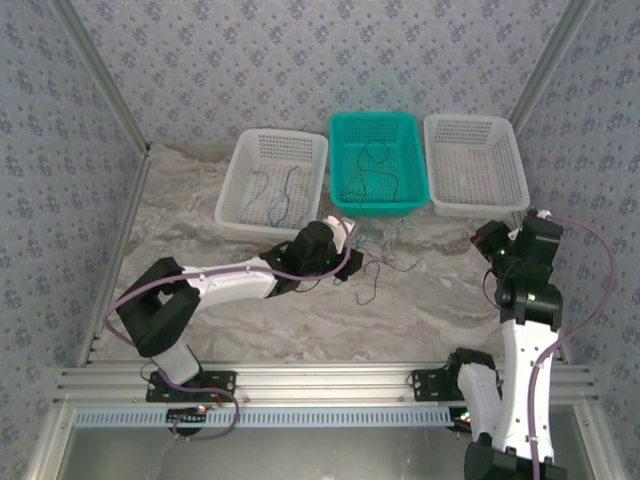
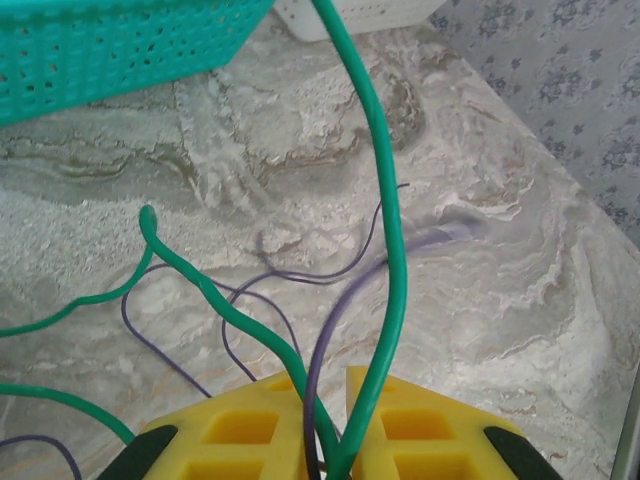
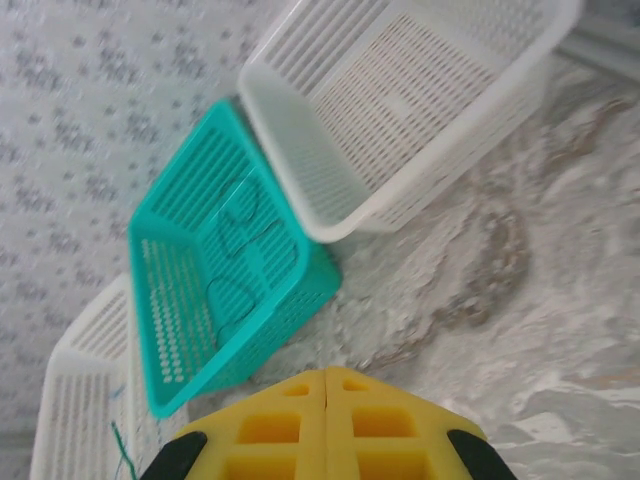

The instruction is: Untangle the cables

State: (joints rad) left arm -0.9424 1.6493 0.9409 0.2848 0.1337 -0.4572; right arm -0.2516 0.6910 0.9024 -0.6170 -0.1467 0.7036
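Observation:
My left gripper point(image 2: 335, 388) is slightly open around the cables, with a thick-looking green cable point(image 2: 386, 200) and a purple cable point(image 2: 322, 370) running between its yellow fingers. The green one runs up toward the teal basket point(image 2: 110, 50). More thin purple loops point(image 2: 290, 275) lie on the marble table. From above, my left gripper point(image 1: 355, 243) sits just in front of the teal basket point(image 1: 345, 195), and loose cable ends point(image 1: 385, 267) trail to its right. Dark cables point(image 1: 375, 165) lie inside that basket. My right gripper point(image 3: 325, 378) is shut on nothing and hovers over the table.
A white basket point(image 1: 240, 180) on the left holds blue wires point(image 1: 272, 190). Another white basket point(image 1: 515, 165) stands at the right. The right arm point(image 1: 525, 275) is raised near the right wall. Metal frame rails run along the near edge point(image 1: 320, 385).

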